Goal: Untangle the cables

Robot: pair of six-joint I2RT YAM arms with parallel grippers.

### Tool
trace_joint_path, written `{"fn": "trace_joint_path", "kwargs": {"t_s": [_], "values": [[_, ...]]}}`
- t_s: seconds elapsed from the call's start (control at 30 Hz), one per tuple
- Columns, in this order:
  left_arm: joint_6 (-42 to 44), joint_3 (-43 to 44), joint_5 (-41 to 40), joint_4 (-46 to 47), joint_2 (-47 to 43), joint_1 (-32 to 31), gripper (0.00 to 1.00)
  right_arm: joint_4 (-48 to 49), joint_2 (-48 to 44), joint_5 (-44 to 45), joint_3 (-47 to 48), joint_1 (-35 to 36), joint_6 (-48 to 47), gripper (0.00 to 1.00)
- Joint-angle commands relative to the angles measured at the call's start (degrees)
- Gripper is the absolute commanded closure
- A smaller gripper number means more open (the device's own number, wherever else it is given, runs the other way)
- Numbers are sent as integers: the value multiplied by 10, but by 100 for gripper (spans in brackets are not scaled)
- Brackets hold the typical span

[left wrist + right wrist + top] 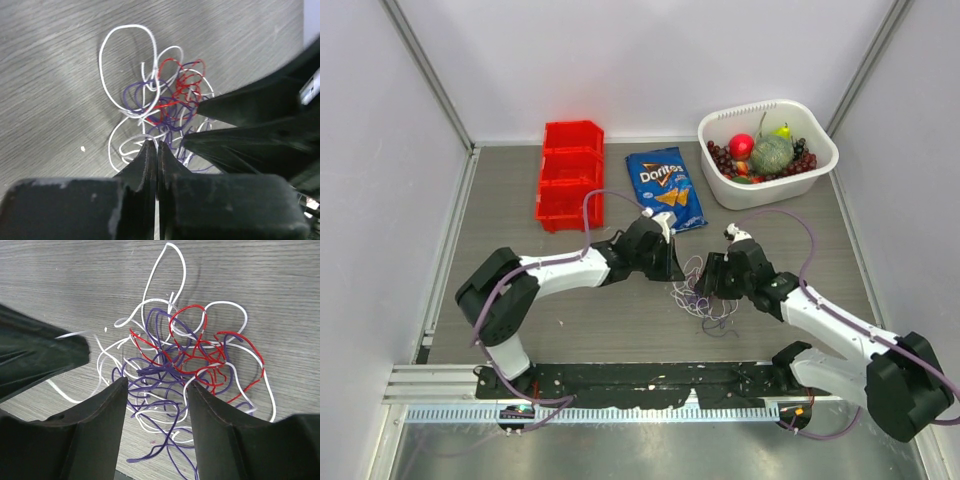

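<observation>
The cables are a loose tangle of white, red and purple strands on the grey table, between my two grippers. In the left wrist view the tangle lies just past my left gripper, whose jaws are pressed together at the near edge of the white loops; a white strand is pinched between them. In the right wrist view my right gripper is open, and its fingers straddle the purple part of the tangle. In the top view the left gripper and right gripper face each other across the tangle.
Red bins stand at the back left. A blue Doritos bag lies behind the left gripper. A white basket of fruit stands at the back right. Grey walls enclose the table.
</observation>
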Motion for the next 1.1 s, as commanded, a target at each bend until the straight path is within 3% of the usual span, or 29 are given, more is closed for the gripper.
{"fn": "trace_joint_path", "kwargs": {"t_s": [0.0,0.17,0.4,0.5,0.8,1.07], "values": [[39,11,-7,2,-78,-2,100,45,31,-32,15,-1,-1,41],[110,19,9,19,-174,-3,100,60,82,-24,24,0,21,39],[198,26,-15,40,-317,-2,100,52,91,80,2,-1,66,72],[235,43,-43,43,-370,-2,100,39,85,108,-3,-1,80,79],[323,135,-147,13,-446,-2,100,-11,52,197,-2,-11,108,83],[322,186,-278,-40,-463,-2,100,-38,25,235,6,-27,102,85]]}}
